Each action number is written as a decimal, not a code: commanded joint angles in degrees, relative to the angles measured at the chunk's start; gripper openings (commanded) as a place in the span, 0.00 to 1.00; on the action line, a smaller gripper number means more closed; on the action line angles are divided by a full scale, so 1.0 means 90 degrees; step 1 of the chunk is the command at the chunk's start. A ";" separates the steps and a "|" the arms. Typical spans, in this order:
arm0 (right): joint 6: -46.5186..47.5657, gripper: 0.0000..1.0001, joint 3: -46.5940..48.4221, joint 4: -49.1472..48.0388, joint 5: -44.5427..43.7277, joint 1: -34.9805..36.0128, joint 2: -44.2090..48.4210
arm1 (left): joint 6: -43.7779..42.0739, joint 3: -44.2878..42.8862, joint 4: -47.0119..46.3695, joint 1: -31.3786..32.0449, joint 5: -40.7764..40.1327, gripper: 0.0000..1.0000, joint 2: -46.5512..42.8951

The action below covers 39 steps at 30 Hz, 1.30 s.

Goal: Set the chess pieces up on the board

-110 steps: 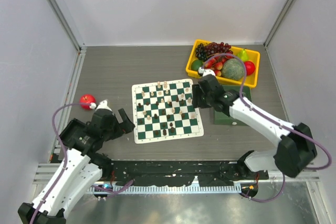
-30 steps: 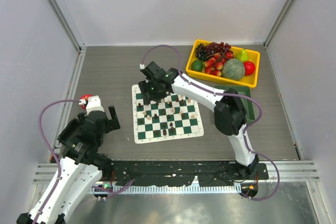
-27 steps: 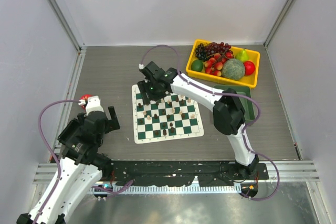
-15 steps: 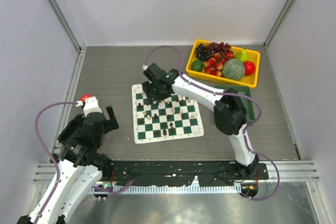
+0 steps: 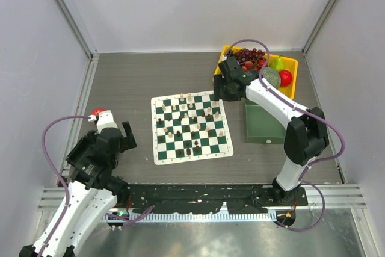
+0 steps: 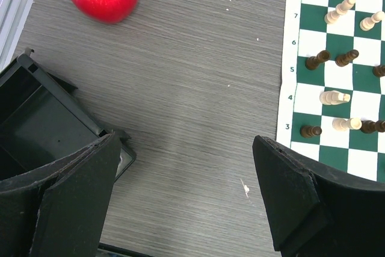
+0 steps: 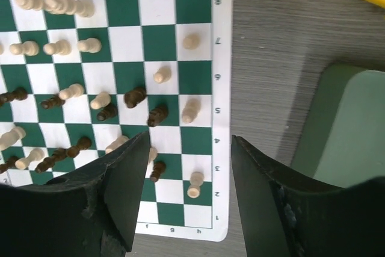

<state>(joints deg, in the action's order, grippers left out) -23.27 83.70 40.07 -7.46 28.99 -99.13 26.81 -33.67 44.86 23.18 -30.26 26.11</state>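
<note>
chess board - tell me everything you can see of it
The board is a thin, flat square mat of dark green and white checks, with a white border printed with letters and numbers. It lies flat on the grey wood-grain table, turned slightly askew. Cream and dark chess pieces are scattered over it, not in starting rows; a few look toppled. The open right gripper hovers by its far right corner, apparently not touching it.

Bright, even light from above is filling all views; a soft shadow is falling left of the green bin, while the tabletop is showing sharp, matte grain.
</note>
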 commanded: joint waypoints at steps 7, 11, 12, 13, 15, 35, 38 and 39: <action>0.0183 0.63 0.2290 0.0077 0.0624 0.1631 -0.1484 | 0.0127 -0.0224 -0.0053 0.0003 -0.0222 1.00 -0.0078; 0.0173 0.62 0.3393 0.0352 0.0732 0.2159 -0.2363 | 0.0146 -0.0204 -0.0043 0.0003 -0.0290 1.00 -0.0157; 0.0173 0.61 0.3598 0.0420 0.0732 0.2275 -0.2558 | 0.0137 -0.0194 -0.0043 0.0003 -0.0290 1.00 -0.0195; 0.0163 0.61 0.3716 0.0449 0.1022 0.2325 -0.2627 | 0.0146 -0.0204 -0.0034 0.0003 -0.0300 1.00 -0.0205; 0.0144 0.60 0.3864 0.0489 0.1122 0.2423 -0.2784 | 0.0146 -0.0194 -0.0053 0.0003 -0.0300 1.00 -0.0215; -0.0111 0.55 0.3472 -0.0155 0.0732 0.2052 -0.2676 | 0.0195 -0.0204 0.0006 0.0003 -0.0436 0.99 -0.0332; 0.0036 0.55 0.4087 0.0000 0.1180 0.1984 -0.3066 | 0.0205 -0.0194 -0.0004 0.0003 -0.0466 1.00 -0.0381; 0.0094 0.56 0.4514 0.0145 0.1210 0.1984 -0.3348 | 0.0215 -0.0185 0.0015 0.0003 -0.0475 1.00 -0.0372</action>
<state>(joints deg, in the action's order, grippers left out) -23.81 115.26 42.85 0.56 47.42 -126.19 27.64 -33.67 45.28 23.18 -32.42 23.42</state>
